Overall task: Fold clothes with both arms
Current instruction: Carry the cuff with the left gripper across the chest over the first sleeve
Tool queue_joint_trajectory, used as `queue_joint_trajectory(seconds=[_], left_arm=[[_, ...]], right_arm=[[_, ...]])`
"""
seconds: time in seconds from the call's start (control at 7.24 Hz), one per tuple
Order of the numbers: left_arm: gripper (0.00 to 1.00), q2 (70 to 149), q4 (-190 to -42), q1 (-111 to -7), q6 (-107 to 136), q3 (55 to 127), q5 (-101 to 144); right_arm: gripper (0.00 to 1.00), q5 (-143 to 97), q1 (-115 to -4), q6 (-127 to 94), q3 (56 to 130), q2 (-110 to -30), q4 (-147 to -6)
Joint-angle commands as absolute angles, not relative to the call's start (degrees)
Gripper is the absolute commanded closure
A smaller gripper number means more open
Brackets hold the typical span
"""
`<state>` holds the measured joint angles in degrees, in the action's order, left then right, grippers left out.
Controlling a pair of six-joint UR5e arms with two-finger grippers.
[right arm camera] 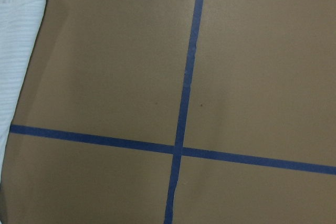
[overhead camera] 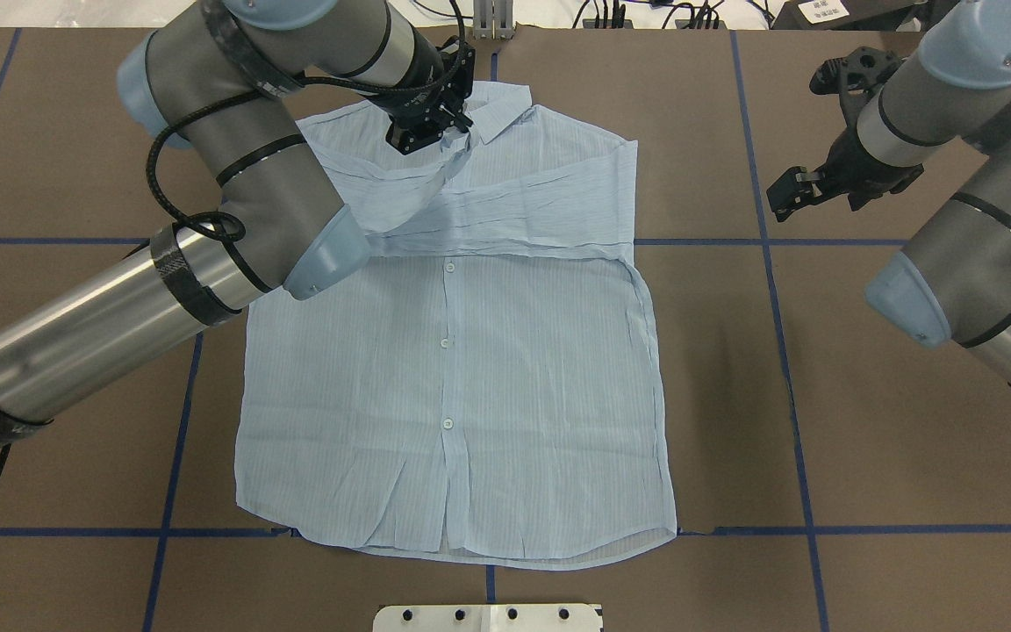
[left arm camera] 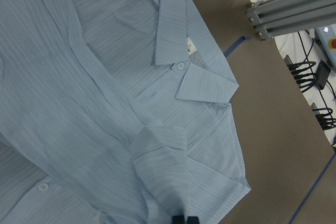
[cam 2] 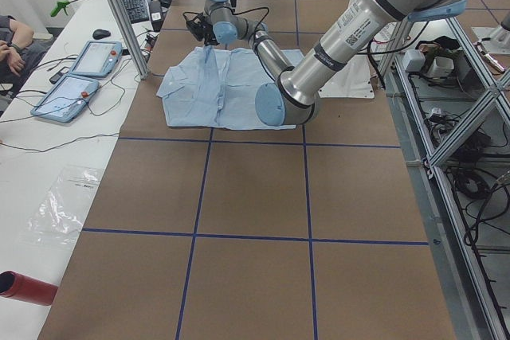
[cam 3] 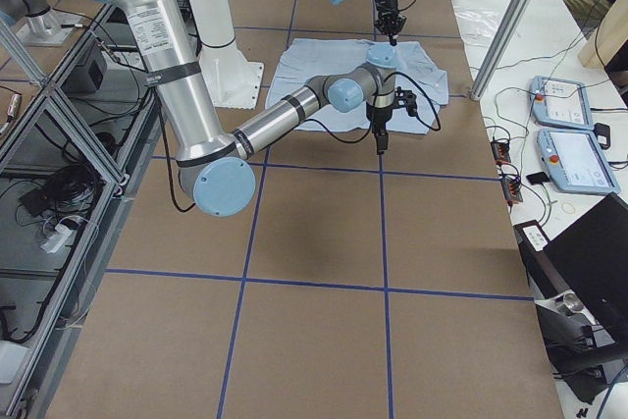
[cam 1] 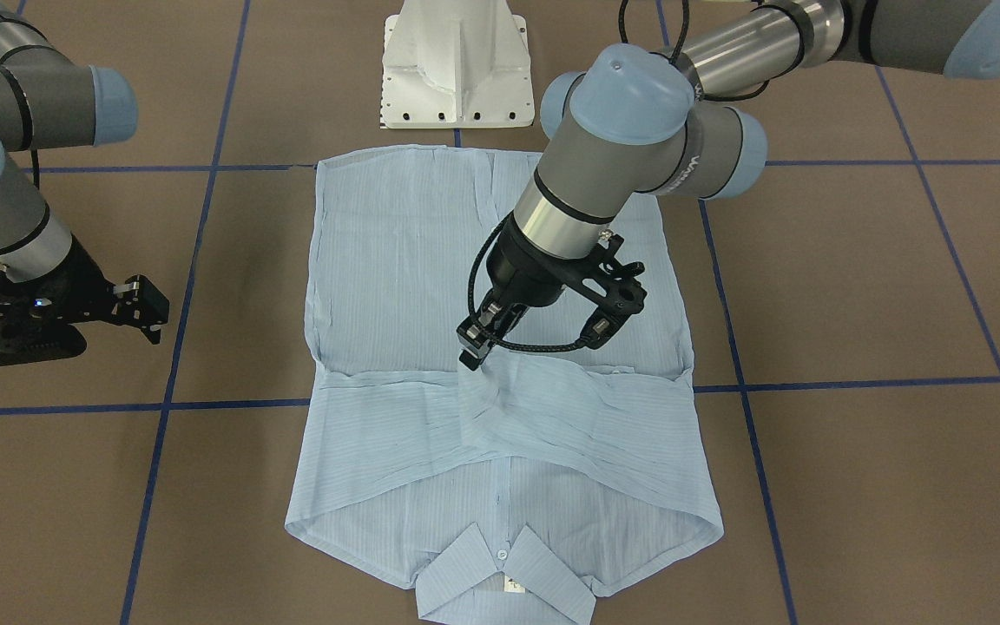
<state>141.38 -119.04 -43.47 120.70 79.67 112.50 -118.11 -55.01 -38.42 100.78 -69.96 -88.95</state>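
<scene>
The light blue striped shirt [cam 1: 396, 260] lies flat and buttoned on the brown table, its collar [cam 1: 500, 577] away from the robot. It also shows in the overhead view [overhead camera: 470, 369]. Both sleeves are folded across the chest. My left gripper [cam 1: 471, 358] is shut on the cuff of one sleeve [cam 1: 509, 395] and holds it well above the chest, near the collar [left arm camera: 178, 40]. Its fingertips [left arm camera: 185, 219] are pinched together on the fabric. My right gripper [overhead camera: 788, 190] is open and empty, over bare table beside the shirt's shoulder edge [right arm camera: 16, 51].
The white pedestal base [cam 1: 455, 69] stands at the shirt's hem end. Blue tape lines [right arm camera: 184, 103] grid the table. Teach pendants [cam 2: 80, 77] and a person sit at the side bench. An aluminium frame post [left arm camera: 289, 9] stands beyond the collar.
</scene>
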Motion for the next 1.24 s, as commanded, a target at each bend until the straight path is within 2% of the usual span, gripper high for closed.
queue_joint_trajectory(seconds=[0.0,0.14,0.28,0.41,0.97,1.1], left_arm=[[1.0,141.5,-120.6,-40.4,121.5,78.1,109.3],[1.0,141.9,-120.8,-37.4,121.5,77.8,105.9],[0.79,143.4,-120.8,-32.5,121.1,77.0,101.5],[0.01,146.3,-121.5,-28.7,117.3,74.8,99.8],[0.0,141.1,-123.8,-28.8,108.2,76.5,99.6],[0.0,137.8,-123.3,-29.4,107.0,82.1,99.8]], right_arm=[[0.0,-118.0,-55.0,-38.6,100.3,-70.0,-88.9],[0.0,-118.1,-55.0,-38.7,100.5,-69.9,-88.9],[0.0,-118.1,-55.0,-38.7,100.5,-69.9,-88.9],[0.0,-118.1,-55.0,-38.7,100.5,-69.9,-88.9],[0.0,-118.8,-55.0,-39.8,102.4,-70.0,-88.9],[0.0,-119.4,-55.0,-43.6,104.4,-70.3,-88.9]])
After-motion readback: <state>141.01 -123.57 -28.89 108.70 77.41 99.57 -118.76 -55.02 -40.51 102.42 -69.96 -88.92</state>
